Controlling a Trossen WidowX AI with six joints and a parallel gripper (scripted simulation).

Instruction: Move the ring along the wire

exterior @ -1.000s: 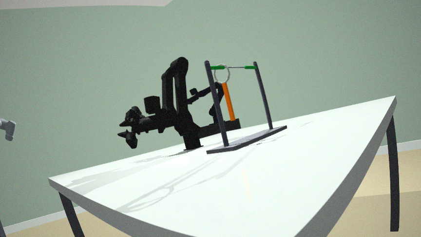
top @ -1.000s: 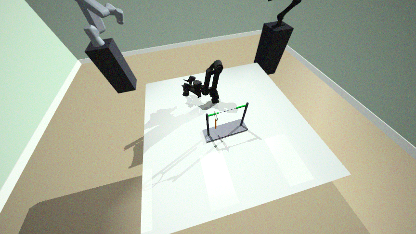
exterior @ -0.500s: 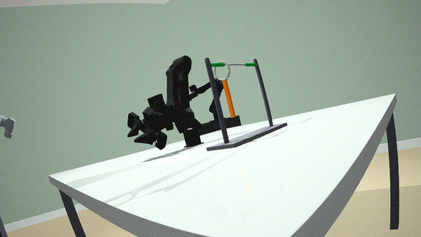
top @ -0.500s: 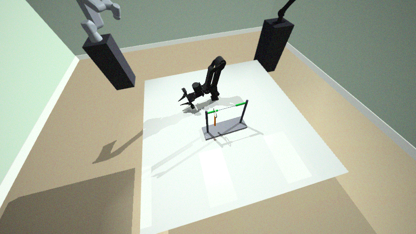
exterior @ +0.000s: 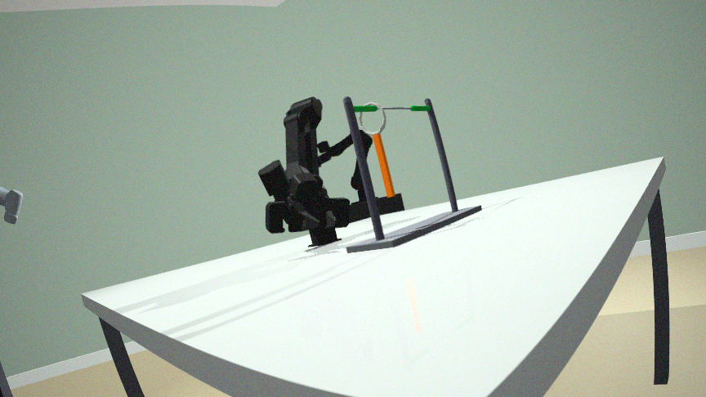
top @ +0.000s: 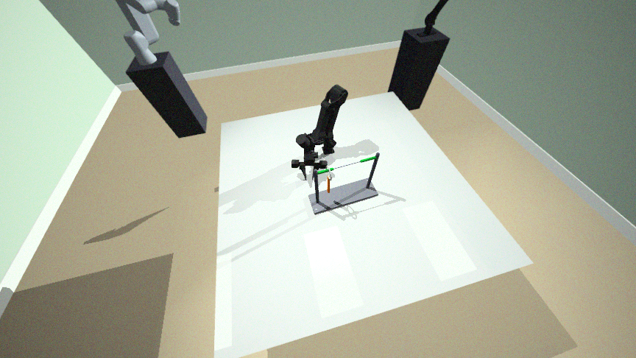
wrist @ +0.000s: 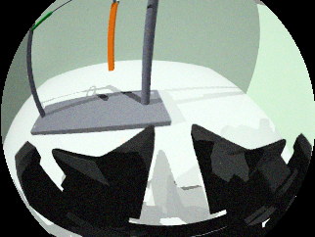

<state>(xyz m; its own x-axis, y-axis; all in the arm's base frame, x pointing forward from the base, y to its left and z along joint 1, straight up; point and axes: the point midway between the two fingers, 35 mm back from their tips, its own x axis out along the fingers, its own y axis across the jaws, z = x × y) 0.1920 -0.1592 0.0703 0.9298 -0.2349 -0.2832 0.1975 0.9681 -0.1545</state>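
From my seat the white table (top: 275, 284) carries the grey base plate (top: 351, 195) of the wire frame, which I take as my landmark. On the plate's left end stands the near post (top: 316, 188), on the other end the far post (top: 372, 171); the wire spans their tops, green (top: 323, 171) beside the near post, thin and grey in the middle, green (top: 368, 158) again beside the far post. My gripper (top: 305, 171) hangs low, just outside the near post, well apart from the handle, its jaws partly drawn in with only bare table showing between them in the wrist view, so it grips nothing. The ring (exterior: 371, 118) hangs on the green stretch beside the near post, and the orange handle (exterior: 382, 165) drops straight down from it above the plate. I judge the pair light and rigid but free to swing on the wire. I would pinch the handle around its middle, squarely, since a smooth slim rod could twist between the pads.
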